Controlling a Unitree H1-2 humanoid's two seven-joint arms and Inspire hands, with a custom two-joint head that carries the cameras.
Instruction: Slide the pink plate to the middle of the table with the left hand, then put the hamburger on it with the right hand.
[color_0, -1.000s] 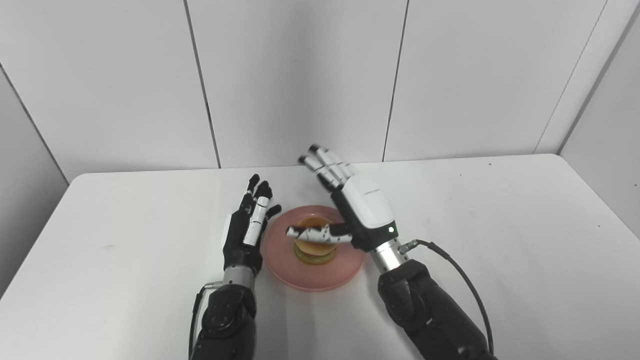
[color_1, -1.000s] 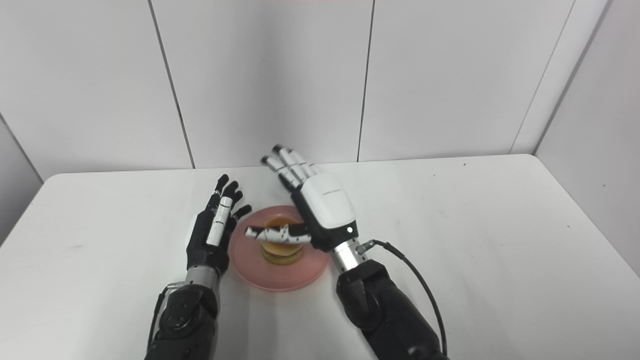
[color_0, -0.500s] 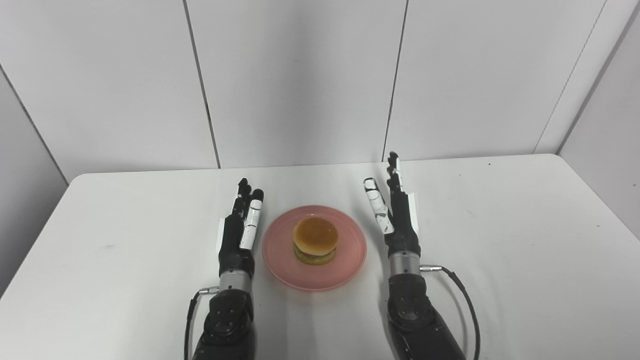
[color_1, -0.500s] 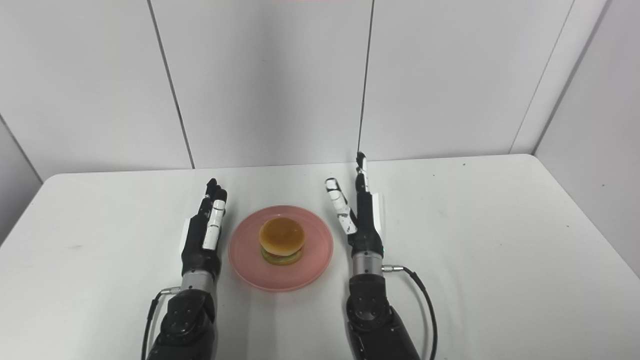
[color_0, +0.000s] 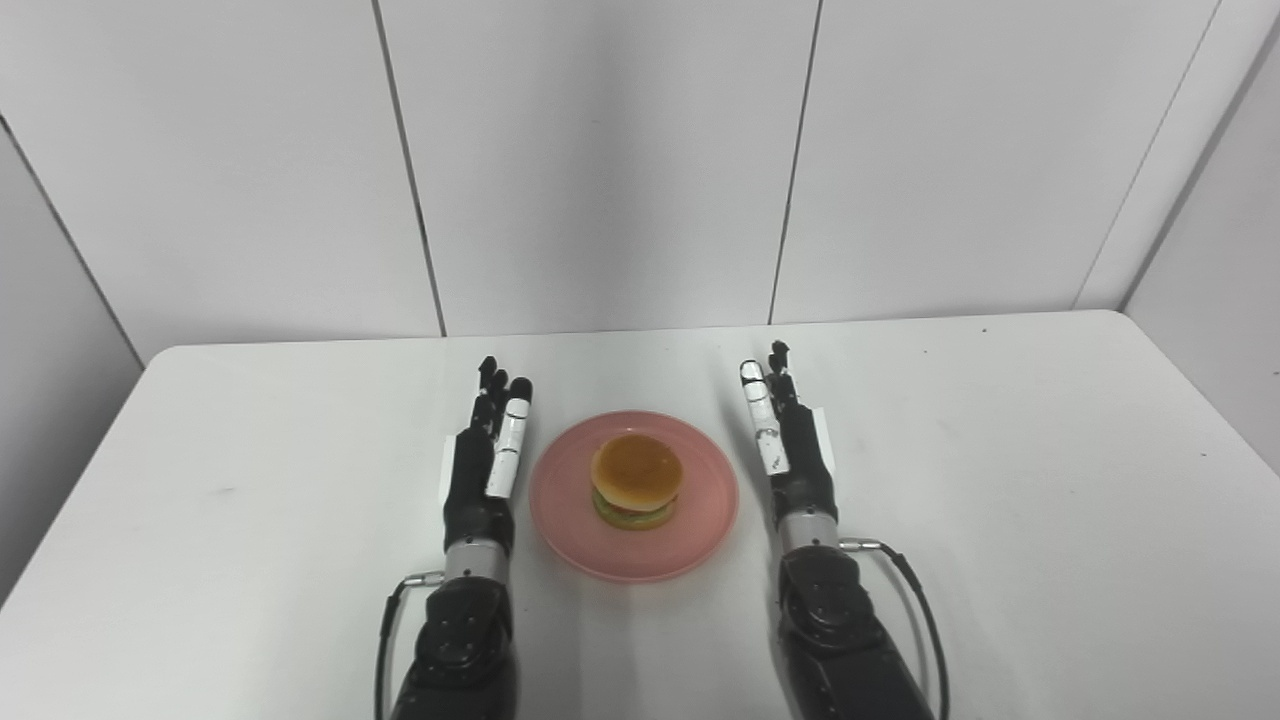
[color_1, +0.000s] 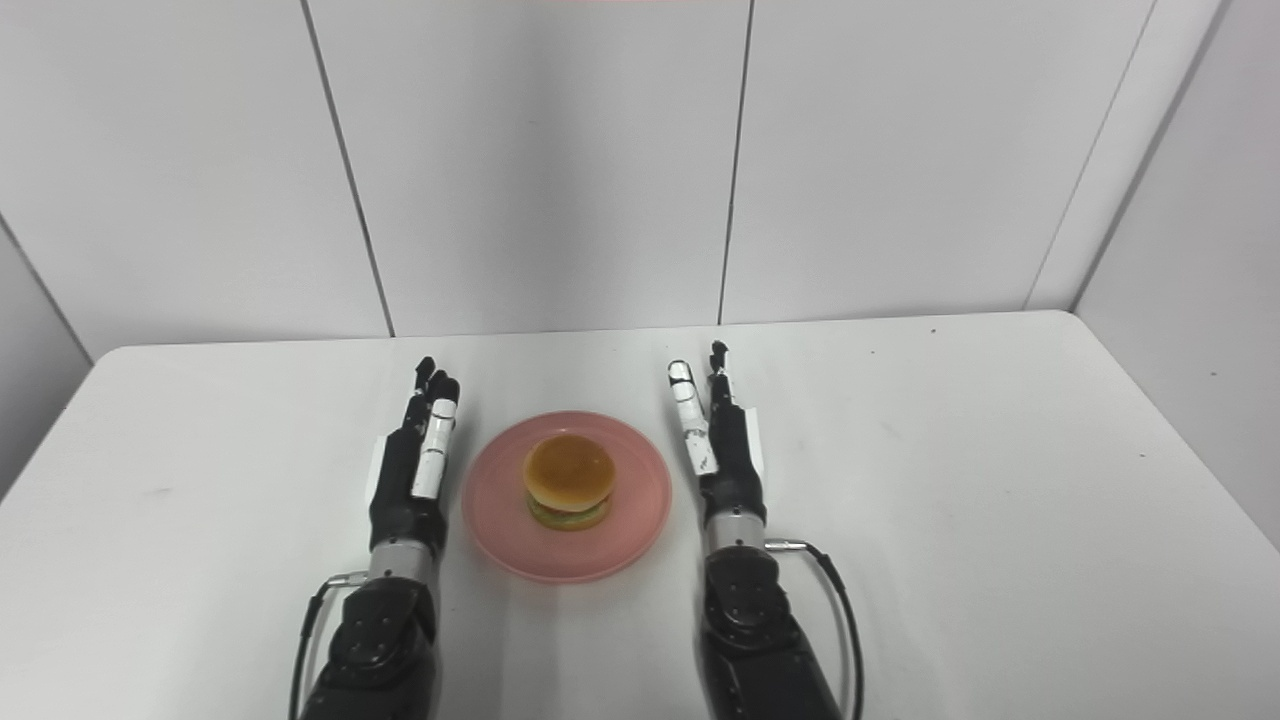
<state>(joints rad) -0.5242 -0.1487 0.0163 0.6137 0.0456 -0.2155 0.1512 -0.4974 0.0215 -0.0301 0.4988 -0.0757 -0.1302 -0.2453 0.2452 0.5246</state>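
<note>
The left hand (color_0: 483, 462) is flat and open, its fingers pointing away toward the wall. The right hand (color_0: 792, 446) stands the same way, thumb side up. Both arms reach forward, side by side, maybe just above the surface.

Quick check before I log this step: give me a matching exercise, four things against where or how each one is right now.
Things:
1. hamburger
2. pink plate
3. left hand
4. right hand

States:
A. open, beside the plate's right rim
B. resting on the plate's centre
C. open, beside the plate's left rim
D. flat on the table, between the two hands

Pairs: 1-B, 2-D, 3-C, 4-A
</note>
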